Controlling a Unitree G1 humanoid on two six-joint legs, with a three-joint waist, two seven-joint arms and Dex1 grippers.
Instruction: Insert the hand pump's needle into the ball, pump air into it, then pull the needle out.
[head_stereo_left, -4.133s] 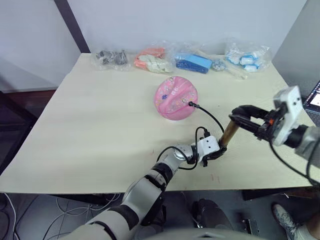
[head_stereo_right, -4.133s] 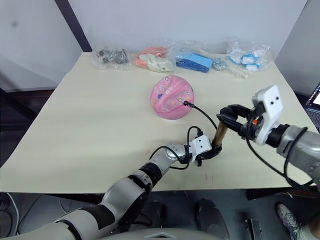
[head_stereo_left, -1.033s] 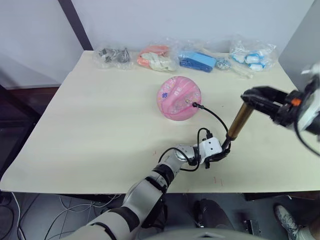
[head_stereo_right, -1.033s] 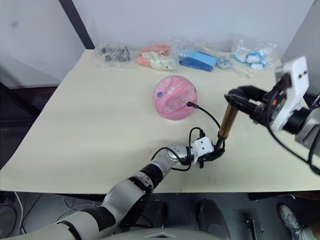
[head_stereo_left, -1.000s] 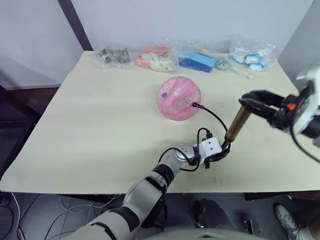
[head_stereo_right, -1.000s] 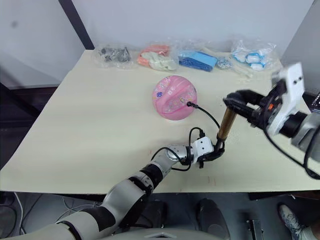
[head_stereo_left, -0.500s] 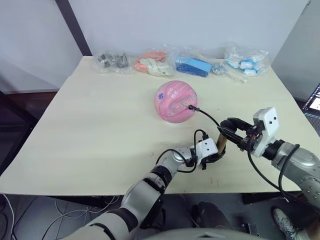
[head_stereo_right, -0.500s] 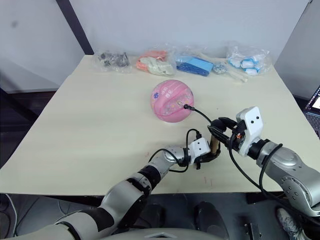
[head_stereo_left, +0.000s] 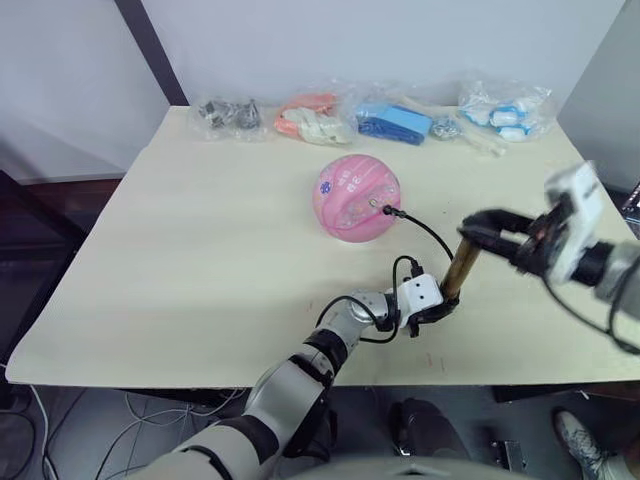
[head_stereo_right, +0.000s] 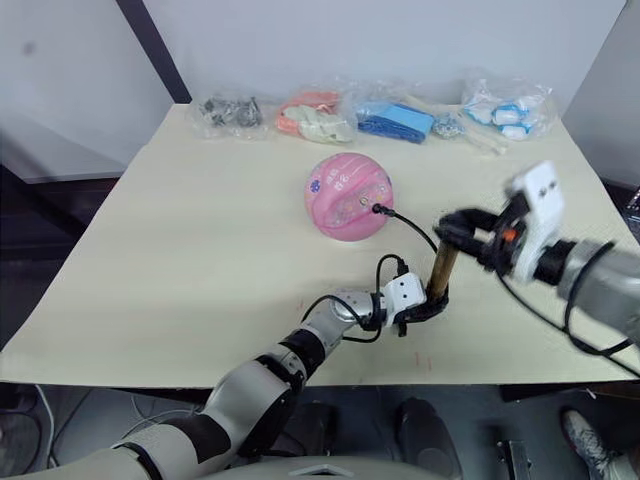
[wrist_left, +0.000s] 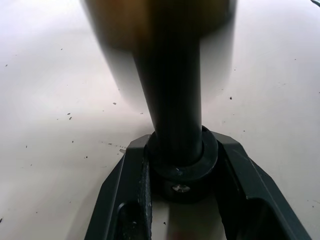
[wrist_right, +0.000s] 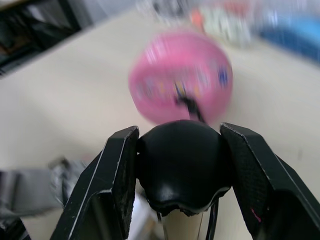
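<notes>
Hand pump (head_stereo_left: 461, 270): upright, lower right of frame. Left tool (head_stereo_left: 440, 306) clamps base; right tool (head_stereo_right: 462, 232) clamps handle. Stroke axis vertical. Ball (head_stereo_left: 356, 197), centre tabletop (head_stereo_left: 200, 230), needle (head_stereo_left: 388, 210) seated.

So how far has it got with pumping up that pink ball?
The first step looks done: the needle sits in the ball, with the hose running back to the hand pump. Pumping is in hand: the left gripper clamps the pump's base on the table, and the right gripper is shut on its handle at the top. Pulling the needle out is left.
</notes>
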